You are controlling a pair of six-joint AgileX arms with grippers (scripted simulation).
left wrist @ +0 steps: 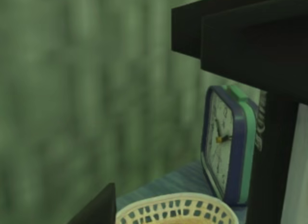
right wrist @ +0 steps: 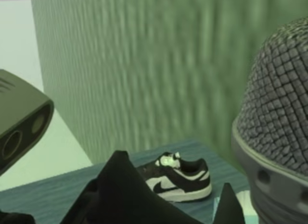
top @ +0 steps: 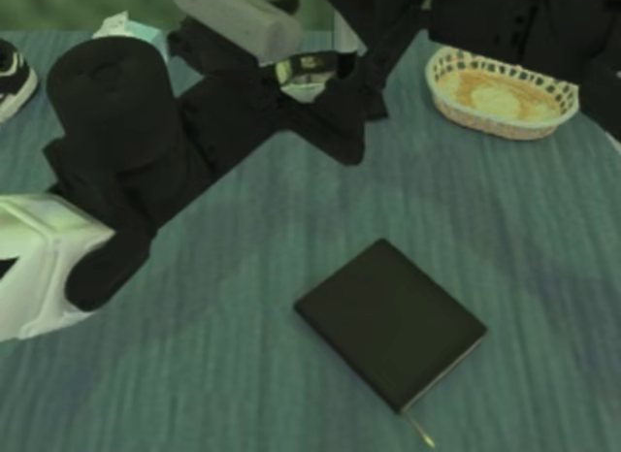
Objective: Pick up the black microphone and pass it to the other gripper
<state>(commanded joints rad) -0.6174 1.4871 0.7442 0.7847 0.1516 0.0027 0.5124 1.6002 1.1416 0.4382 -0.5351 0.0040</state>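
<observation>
The surface (top: 213, 374) is covered in a blue-green cloth with a fine ribbed weave, and it fills nearly the whole top view. A flat black notebook (top: 390, 322) lies on it in the lower right of the frame, turned at an angle, with a thin ribbon or pen tip poking out at its lower corner. A pale woven basket (top: 502, 91) sits in the upper right. At the far left edge, a black-and-white sneaker (top: 12, 79) rests on the cloth, only partly in frame. In the left wrist view a blue-and-green alarm clock (left wrist: 228, 144) stands upright just behind the basket.
</observation>
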